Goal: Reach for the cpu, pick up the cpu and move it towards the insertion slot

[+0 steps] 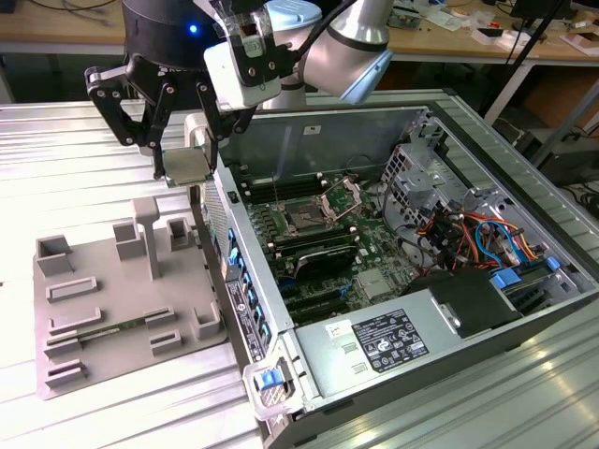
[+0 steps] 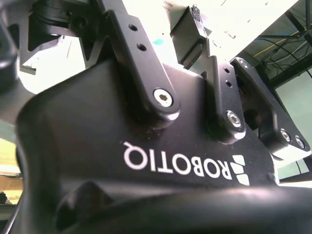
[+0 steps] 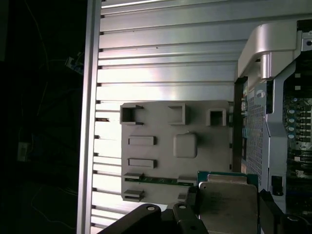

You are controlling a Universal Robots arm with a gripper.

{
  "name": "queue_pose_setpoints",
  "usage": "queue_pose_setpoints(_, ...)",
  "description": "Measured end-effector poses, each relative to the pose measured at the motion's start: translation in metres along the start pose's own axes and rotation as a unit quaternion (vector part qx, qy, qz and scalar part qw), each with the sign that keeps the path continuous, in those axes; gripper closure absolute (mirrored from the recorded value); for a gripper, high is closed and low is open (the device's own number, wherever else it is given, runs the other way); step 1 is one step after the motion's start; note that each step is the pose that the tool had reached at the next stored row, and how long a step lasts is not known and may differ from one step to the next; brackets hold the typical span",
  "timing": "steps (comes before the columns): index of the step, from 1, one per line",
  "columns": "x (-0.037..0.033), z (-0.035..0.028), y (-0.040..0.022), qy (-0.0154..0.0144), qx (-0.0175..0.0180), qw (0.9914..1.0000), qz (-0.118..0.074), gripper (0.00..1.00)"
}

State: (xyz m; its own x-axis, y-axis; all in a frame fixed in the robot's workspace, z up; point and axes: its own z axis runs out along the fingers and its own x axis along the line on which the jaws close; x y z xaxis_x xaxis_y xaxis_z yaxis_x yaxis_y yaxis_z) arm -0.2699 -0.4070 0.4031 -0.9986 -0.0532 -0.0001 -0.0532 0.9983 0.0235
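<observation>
The gripper [image 1: 187, 170] points straight down, its black fingers [image 1: 150, 126] drawn in on the cpu [image 1: 186, 161], which lies flat between their tips. Directly above it sits the dark wrist [image 1: 164, 28]. From there the silver arm [image 1: 351, 47] slants away.

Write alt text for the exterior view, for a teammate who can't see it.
The tool holds the cpu in the air, above the grey tray and just outside the wall of the open computer case. The insertion slot lies on the green board inside the case, to the exterior view's right of the cpu.
</observation>
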Motion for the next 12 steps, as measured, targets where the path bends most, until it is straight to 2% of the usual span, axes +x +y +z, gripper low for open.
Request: queue_pose_setpoints(12,-0.0044,0.0001,-0.0002,0.0,0.0,1.0,0.0,0.45)
